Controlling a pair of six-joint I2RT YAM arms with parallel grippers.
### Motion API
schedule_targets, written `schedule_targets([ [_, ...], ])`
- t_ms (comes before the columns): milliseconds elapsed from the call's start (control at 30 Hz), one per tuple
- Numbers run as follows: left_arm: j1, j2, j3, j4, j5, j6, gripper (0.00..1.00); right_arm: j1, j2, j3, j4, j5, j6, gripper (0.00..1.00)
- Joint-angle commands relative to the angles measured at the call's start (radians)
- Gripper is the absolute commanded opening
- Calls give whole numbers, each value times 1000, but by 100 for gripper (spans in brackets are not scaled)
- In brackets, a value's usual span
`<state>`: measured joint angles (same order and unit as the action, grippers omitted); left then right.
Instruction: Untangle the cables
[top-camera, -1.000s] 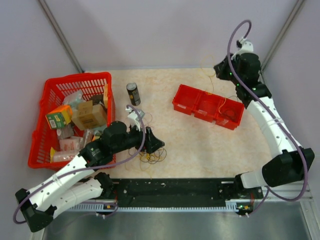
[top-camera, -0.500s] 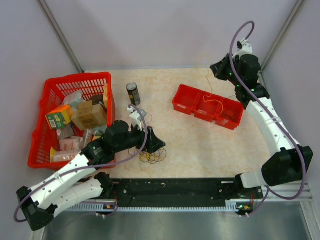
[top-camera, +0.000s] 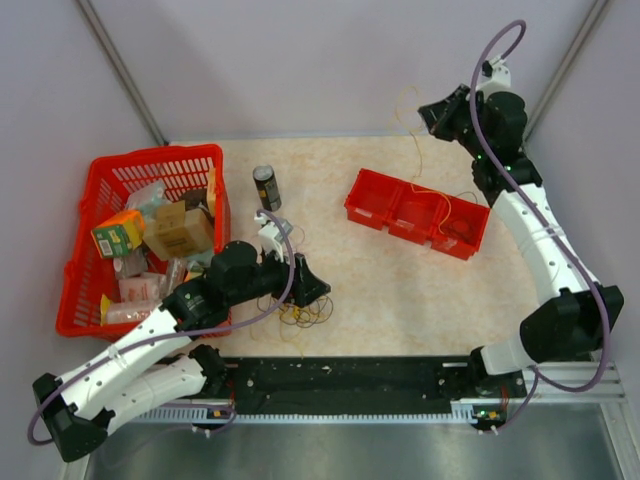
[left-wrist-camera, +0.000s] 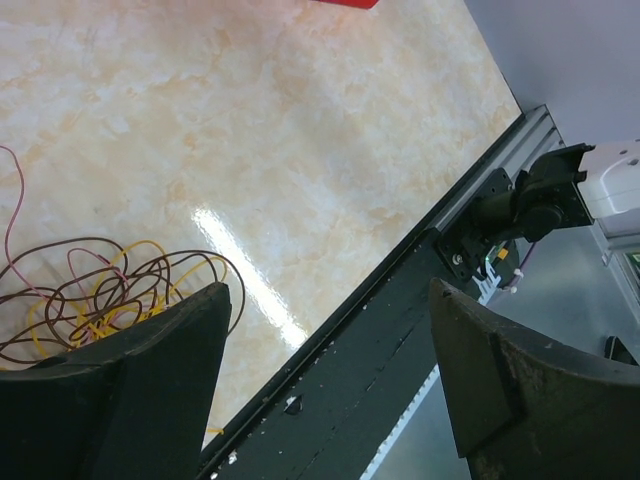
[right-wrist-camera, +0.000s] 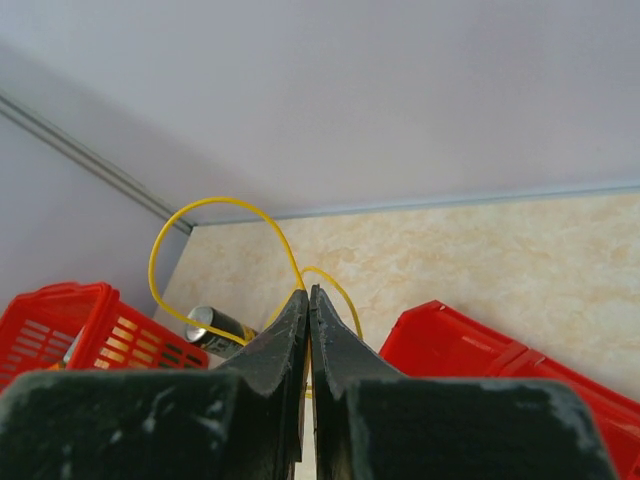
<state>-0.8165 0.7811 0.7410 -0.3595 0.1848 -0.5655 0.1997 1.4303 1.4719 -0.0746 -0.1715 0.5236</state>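
Note:
A tangle of thin yellow, dark brown and pale cables (top-camera: 305, 314) lies on the table near the front edge; it also shows in the left wrist view (left-wrist-camera: 95, 300). My left gripper (top-camera: 318, 290) is open and empty, just above and beside the tangle. My right gripper (top-camera: 428, 112) is raised high at the back right and shut on a yellow cable (right-wrist-camera: 205, 212). That cable (top-camera: 408, 110) loops above the pinch and hangs down into the red divided tray (top-camera: 372, 210).
A red basket (top-camera: 75, 265) full of packets stands at the left. A dark can (top-camera: 266, 187) stands upright behind the left arm. The black rail (top-camera: 350, 385) runs along the front edge. Grey walls close the back and sides.
My right gripper has risen and drawn back with the yellow cable, lifting more of it out of the red tray. The left arm has barely moved.

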Motion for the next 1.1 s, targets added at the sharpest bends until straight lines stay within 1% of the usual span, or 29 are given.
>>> schedule_targets([
  [0, -1, 15, 26, 74, 15, -8, 84, -6, 70, 167, 0, -63, 29, 0],
  [67, -1, 27, 35, 74, 27, -10, 84, -5, 91, 259, -48, -43, 9, 0],
  [167, -1, 12, 41, 64, 24, -5, 84, -6, 98, 336, -93, -34, -26, 0],
  [300, -1, -2, 37, 47, -7, 12, 85, -6, 61, 318, -106, -13, -56, 0],
  [467, -1, 18, 32, 73, 16, 3, 85, -6, 48, 320, -123, 32, -114, 0],
  [700, -1, 32, 47, 76, 19, 3, 85, -5, 94, 435, -162, 58, -158, 0],
  [833, -1, 26, 51, 62, 10, 9, 85, -5, 88, 495, -172, 82, -206, 0],
  [900, 0, 24, 51, 60, 7, 7, 85, -16, 75, 513, -174, 87, -197, 0],
  [1067, -1, 38, 49, 82, 21, 0, 85, -31, 50, 530, -188, 29, -142, 0],
])
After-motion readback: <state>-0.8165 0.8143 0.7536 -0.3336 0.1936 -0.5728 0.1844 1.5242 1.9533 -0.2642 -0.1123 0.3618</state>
